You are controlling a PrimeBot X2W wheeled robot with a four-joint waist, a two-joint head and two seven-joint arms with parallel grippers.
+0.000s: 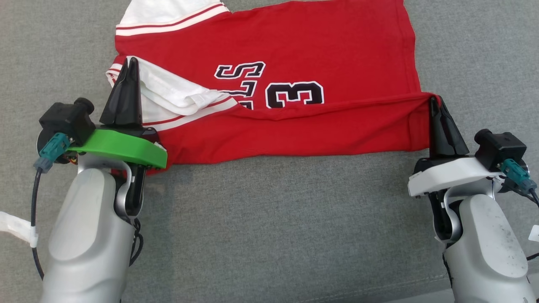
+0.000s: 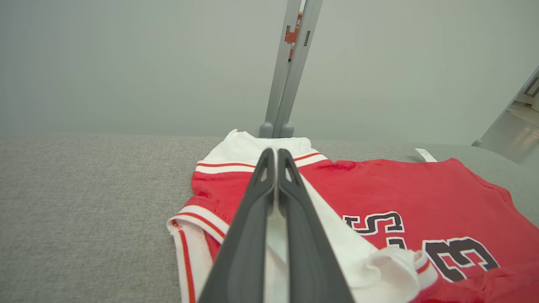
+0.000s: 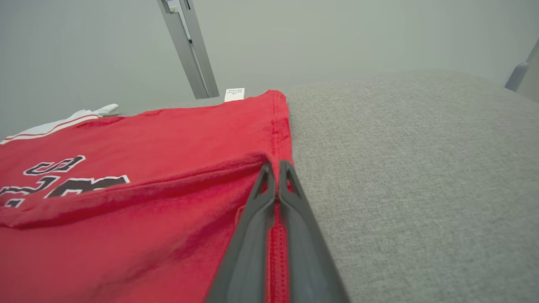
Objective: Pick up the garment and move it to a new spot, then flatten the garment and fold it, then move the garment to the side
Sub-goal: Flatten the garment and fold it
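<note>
On the grey woven cloth surface (image 1: 273, 219) lies the red jersey (image 1: 294, 50), a short-sleeved knit top with white, red-striped sleeves and black lettering. Its near edge is doubled over towards the middle. The left gripper (image 1: 133, 63) is pinched tight on the folded white sleeve (image 1: 177, 90) at the jersey's left end, and the right gripper (image 1: 433, 101) is pinched tight on the red hem corner (image 1: 421, 101) at its right end.

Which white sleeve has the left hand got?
The near sleeve, folded onto the red body, in the left hand; the far sleeve lies flat, untouched.
</note>
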